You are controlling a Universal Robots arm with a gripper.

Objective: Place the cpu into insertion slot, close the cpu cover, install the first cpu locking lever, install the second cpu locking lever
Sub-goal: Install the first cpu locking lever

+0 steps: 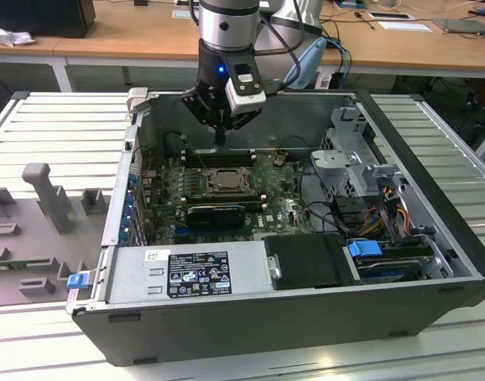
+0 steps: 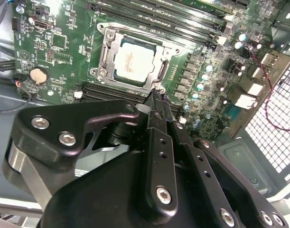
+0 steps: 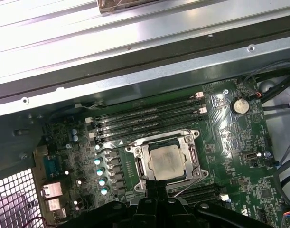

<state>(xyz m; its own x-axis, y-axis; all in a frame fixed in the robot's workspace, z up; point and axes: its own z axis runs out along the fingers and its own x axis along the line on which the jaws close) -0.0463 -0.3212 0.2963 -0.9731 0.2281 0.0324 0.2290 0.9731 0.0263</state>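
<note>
The cpu (image 2: 134, 59) lies flat in the socket on the green motherboard, its pale metal top showing in both wrist views (image 3: 166, 161) and, small, in the exterior view (image 1: 224, 182). The cpu cover (image 2: 107, 45) is a grey metal frame lying down around the chip (image 3: 142, 164). Thin wire levers stick up and out from the socket; they are not latched. My gripper (image 1: 220, 141) hangs above the board just off one edge of the socket, its narrow fingertips (image 2: 154, 99) together with nothing between them. Its tip (image 3: 153, 183) sits close to a socket corner.
The open computer case surrounds the board. The power supply box (image 1: 194, 274) is at the near side and a drive cage (image 1: 353, 159) with cables at the exterior view's right. Memory slots (image 3: 145, 116) run beside the socket. Grey fixtures (image 1: 44, 190) stand outside at the exterior view's left.
</note>
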